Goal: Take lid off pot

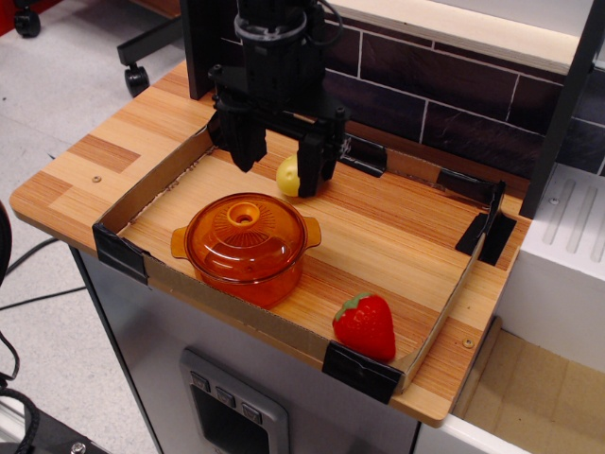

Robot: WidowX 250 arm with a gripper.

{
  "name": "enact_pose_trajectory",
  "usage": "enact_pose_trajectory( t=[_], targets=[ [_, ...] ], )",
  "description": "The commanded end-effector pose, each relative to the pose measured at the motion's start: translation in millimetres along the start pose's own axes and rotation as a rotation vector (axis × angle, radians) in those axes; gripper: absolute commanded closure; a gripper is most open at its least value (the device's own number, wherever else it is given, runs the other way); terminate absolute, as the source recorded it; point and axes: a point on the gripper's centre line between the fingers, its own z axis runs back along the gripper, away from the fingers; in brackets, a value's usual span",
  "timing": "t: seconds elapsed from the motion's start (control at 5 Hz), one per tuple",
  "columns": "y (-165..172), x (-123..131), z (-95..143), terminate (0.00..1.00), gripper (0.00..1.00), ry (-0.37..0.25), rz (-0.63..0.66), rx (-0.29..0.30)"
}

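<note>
The orange pot (248, 270) stands at the front left of the cardboard-walled tray, with its side handles showing. The domed orange lid (244, 232) sits closed on it, its lighter ring knob (245, 213) at the centre. My black gripper (277, 175) hangs above and behind the pot, a little to the right of the knob. Its two fingers point down and stand apart, open and empty. It touches neither lid nor pot.
A yellow potato (288, 176) lies behind the pot, partly hidden by my right finger. A red strawberry (365, 325) lies at the tray's front right. Low cardboard walls (151, 185) with black tape corners ring the tray. A dark brick wall (444, 95) stands behind.
</note>
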Motion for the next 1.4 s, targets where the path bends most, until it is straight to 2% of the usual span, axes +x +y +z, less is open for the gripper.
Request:
enact_pose_trajectory(
  t=[0.0, 0.4, 0.6, 1.0, 1.2],
  targets=[
    [6, -9, -3, 0.00, 0.00, -0.004, -0.045, 0.013],
    [9, -13, -15, 0.00, 0.00, 0.032, -0.068, 0.020],
    [10, -13, -19, 0.00, 1.00, 0.041, -0.067, 0.008],
    [13, -16, -20, 0.00, 1.00, 0.038, -0.085, -0.014],
    [14, -13, -8, 0.00, 1.00, 0.039, -0.077, -0.031]
  ],
)
